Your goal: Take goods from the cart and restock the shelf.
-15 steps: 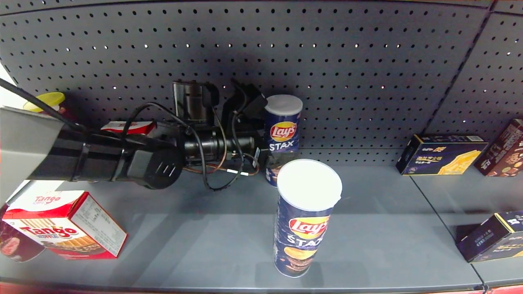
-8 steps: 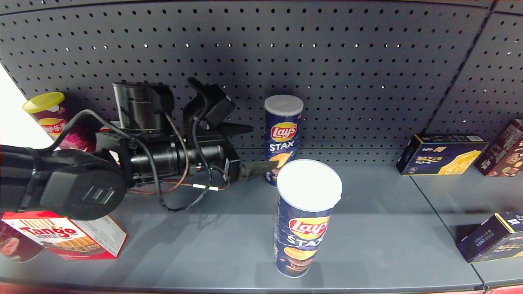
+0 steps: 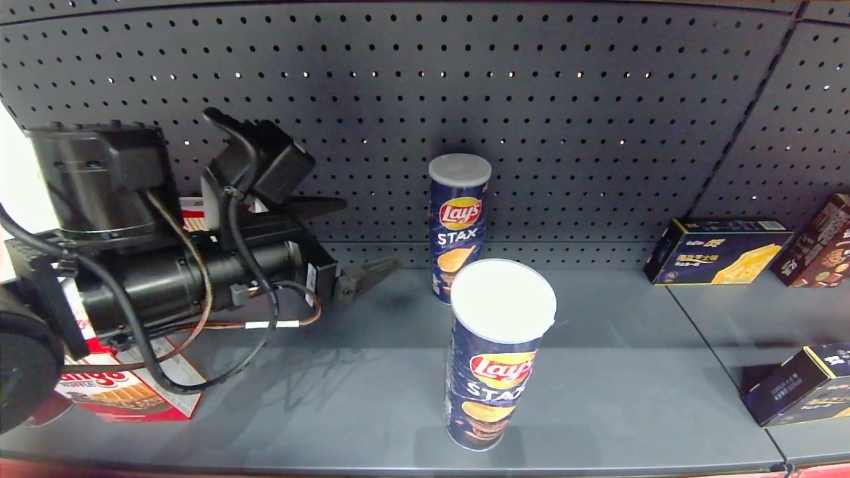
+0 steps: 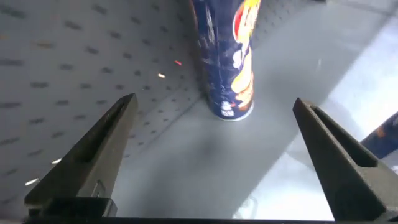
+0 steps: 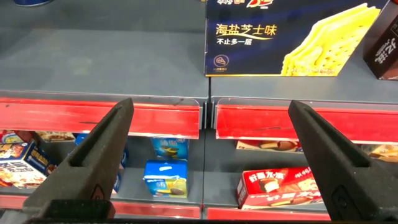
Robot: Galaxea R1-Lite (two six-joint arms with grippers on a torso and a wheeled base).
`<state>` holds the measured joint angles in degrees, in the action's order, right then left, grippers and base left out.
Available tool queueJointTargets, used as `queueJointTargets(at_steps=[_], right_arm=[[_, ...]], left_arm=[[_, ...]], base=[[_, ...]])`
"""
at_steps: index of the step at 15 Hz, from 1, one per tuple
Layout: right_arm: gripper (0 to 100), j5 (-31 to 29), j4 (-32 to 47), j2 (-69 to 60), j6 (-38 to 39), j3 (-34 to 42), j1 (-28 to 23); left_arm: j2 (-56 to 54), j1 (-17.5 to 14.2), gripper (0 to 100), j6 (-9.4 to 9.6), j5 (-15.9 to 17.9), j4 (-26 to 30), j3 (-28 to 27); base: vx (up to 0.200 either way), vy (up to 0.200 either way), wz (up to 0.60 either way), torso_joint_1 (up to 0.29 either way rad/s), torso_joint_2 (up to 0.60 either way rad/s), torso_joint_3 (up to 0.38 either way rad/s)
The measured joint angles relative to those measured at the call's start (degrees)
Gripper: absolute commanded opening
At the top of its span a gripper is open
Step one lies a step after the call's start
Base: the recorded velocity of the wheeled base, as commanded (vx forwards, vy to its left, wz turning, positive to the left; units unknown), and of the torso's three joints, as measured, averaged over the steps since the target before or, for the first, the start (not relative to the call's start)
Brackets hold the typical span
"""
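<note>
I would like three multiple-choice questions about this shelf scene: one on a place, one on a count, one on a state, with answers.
1. Where does the rear chip can stand?
A) by the pegboard wall
B) on a box
C) lying at the front edge

2. How many blue chip cans stand on the shelf?
A) one
B) two
C) four

3. The left gripper is:
A) shut on a can
B) shut on a box
C) open, holding nothing

Answers: 1 A, it stands upright near the wall, behind the front chip can; 2 B, rear and front make two; 3 C, its fingers are spread with nothing between them.
</note>
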<state>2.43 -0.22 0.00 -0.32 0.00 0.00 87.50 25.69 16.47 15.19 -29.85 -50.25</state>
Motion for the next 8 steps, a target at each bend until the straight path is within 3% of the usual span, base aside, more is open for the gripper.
queueJointTargets(at_steps=[3, 8], right_arm=[[100, -0.02, 0.00, 0.00, 0.00, 0.00, 0.00], [100, 0.00, 0.00, 0.00, 0.00, 0.00, 0.00]], left_arm=[[-5.80, 0.55, 100, -1.48, -4.02, 0.02, 2.86], [-16.97, 0.77, 100, -0.95, -6.77, 0.16, 8.41]], base=[[0.000, 0.000, 0.00, 0.000, 0.00, 0.000], [0.000, 0.000, 0.00, 0.000, 0.00, 0.000]])
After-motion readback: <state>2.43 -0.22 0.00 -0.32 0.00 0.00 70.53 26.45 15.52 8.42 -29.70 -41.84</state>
